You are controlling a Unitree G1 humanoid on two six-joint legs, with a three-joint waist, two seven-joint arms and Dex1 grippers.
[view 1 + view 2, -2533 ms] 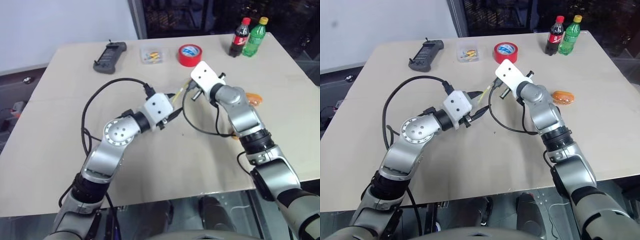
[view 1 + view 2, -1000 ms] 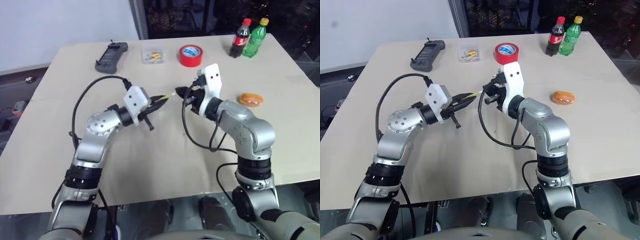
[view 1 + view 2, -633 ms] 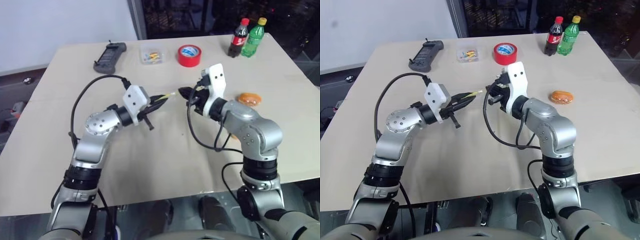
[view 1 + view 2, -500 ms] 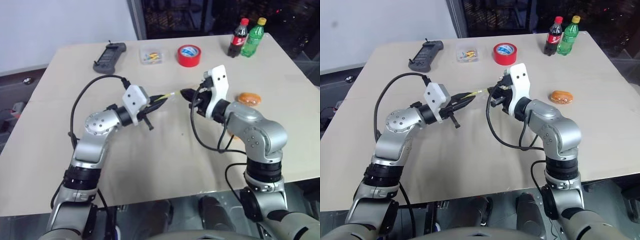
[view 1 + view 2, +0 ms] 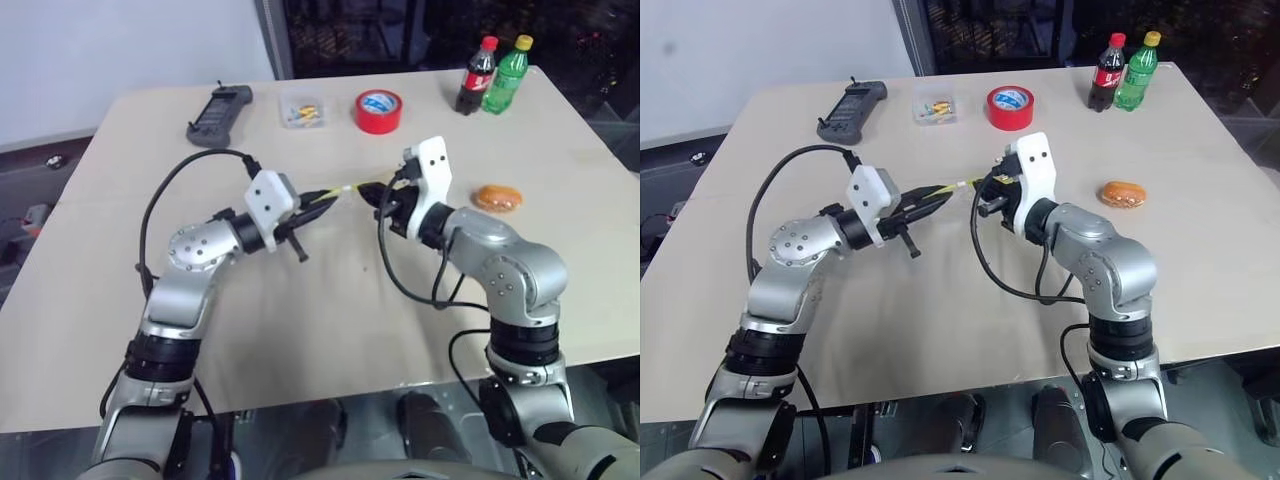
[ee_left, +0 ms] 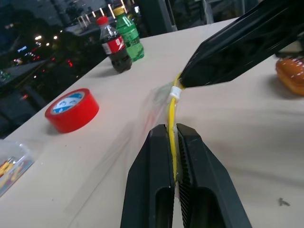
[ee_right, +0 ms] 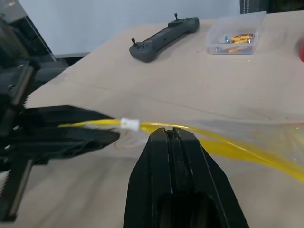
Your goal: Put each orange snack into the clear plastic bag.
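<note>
From my station, starting at the far left of the table [image 5: 120, 330], I see a dark handheld controller [image 5: 219, 113] near the back edge, then a small clear box [image 5: 304, 110] of colourful bits and a red tape roll [image 5: 379, 110] beside it.

Nearer to me, the left gripper [image 5: 330, 201] points toward the middle, its fingers [image 6: 159, 166] pressed together on the yellow seal strip of the clear plastic bag [image 6: 142, 114] — the left wrist view shows the strip pinched between them. The bag hangs between the two arms above the tabletop, its film barely readable against the wood.

Just across from it, the right gripper [image 5: 368, 190] meets the same strip from the other side; its fingers [image 7: 172, 156] are shut with their tips at the yellow edge, close to the small white slider.

Further right, one orange snack [image 5: 499, 198] lies on the table, apart from both grippers. I cannot find the second snack.

At the back right corner stand a cola bottle [image 5: 478, 76] and a green bottle [image 5: 507, 73], side by side.
</note>
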